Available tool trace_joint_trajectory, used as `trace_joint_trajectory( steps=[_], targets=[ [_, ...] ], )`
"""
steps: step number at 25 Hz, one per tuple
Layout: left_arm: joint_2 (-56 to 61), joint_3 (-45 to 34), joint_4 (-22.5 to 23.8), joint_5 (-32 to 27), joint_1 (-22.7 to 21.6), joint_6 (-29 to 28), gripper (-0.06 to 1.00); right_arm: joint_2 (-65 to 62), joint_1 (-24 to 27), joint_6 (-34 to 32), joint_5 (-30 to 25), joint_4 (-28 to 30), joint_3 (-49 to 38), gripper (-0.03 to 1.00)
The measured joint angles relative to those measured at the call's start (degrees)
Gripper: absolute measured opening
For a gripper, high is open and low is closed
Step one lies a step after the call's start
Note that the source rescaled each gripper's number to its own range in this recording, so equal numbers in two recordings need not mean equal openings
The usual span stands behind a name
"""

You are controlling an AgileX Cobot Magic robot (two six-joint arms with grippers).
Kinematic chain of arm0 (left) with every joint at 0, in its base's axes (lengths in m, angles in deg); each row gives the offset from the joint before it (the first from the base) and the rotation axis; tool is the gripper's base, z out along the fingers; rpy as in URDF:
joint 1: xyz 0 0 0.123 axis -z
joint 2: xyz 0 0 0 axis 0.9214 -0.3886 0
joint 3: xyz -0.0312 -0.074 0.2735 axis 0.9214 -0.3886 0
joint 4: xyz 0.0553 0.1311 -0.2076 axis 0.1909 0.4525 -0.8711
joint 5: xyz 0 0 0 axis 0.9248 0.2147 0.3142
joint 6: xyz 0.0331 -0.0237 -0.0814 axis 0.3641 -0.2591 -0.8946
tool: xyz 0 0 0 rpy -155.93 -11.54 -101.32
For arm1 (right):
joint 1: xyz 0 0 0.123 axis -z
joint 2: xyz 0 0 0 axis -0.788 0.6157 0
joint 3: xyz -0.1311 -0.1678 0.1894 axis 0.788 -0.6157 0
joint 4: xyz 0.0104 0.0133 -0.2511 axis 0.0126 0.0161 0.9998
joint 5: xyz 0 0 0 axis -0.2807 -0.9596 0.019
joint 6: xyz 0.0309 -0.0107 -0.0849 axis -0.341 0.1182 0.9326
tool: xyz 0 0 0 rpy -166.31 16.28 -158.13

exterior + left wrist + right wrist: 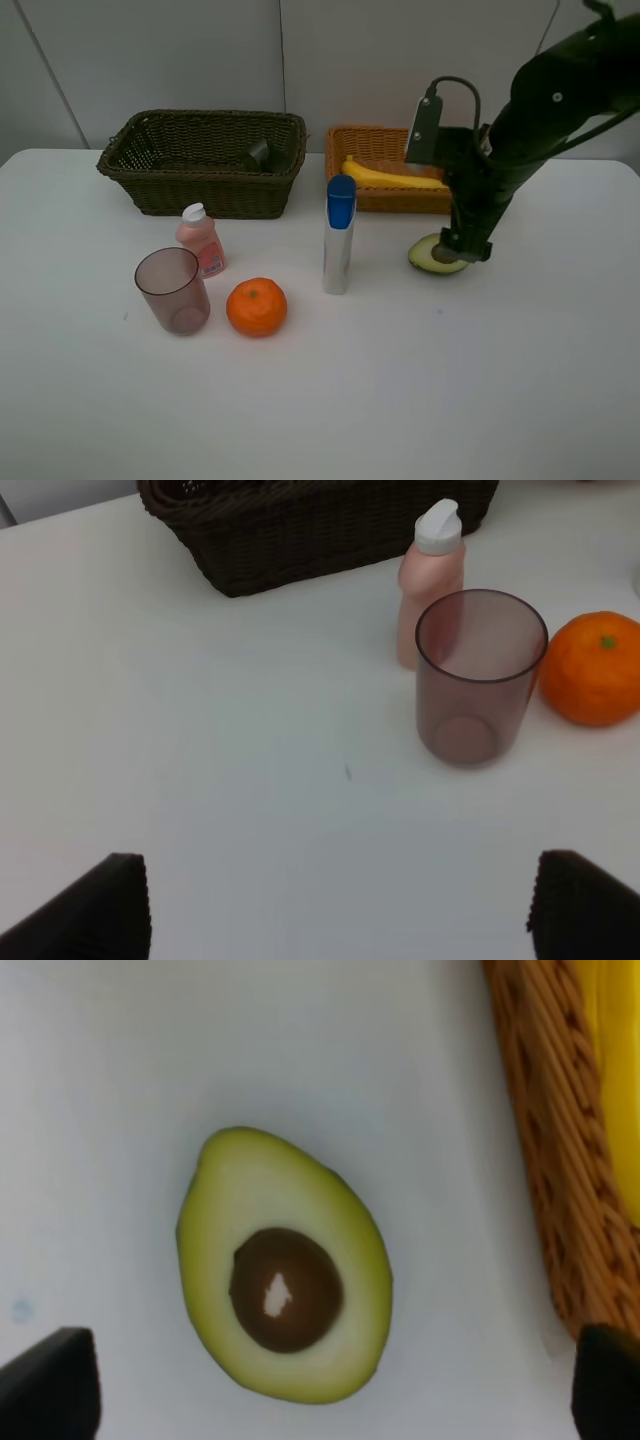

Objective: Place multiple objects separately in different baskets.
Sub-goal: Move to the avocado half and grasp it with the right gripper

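**Avocado between spread fingers, just short of the tan basket**

The avocado (430,257) lies cut face up on the white worktop (420,400), its brown pit showing. It sits toward 3 o'clock from the middle of the high view. The right end effector (464,248) hangs directly over it, fingers spread wide, one to each side of the fruit and gripping nothing. The fingertips do not touch the worktop.

At 12 o'clock from the avocado, close but with a strip of worktop between, stands the tan basket (385,200). A banana (390,177) lies inside it.

At 9 o'clock from the avocado a tube (338,255) stands upright, blue cap on top. At 8 o'clock from the tube is the orange (257,306), and at 9 o'clock from that, just beside it, the cup (173,290) stands mouth up. The pink bottle (202,240) stands at 1 o'clock from the cup, nearly touching it.

The dark basket (200,190) is at 12 o'clock from the bottle, with a small dark item (258,153) inside.

The left end effector (340,910) shows only in its wrist view, spread wide and empty above bare worktop, well apart from the cup.
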Motion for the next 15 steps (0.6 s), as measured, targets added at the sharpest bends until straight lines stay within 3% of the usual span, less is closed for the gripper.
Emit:
trace_joint_trajectory(
  steps=[15],
  targets=[
    [0.00, 0.00, 0.00, 0.00, 0.00, 0.00, 1.00, 10.15, 0.36, 0.00, 6.30, -0.23, 0.00, 1.00]
  ],
)
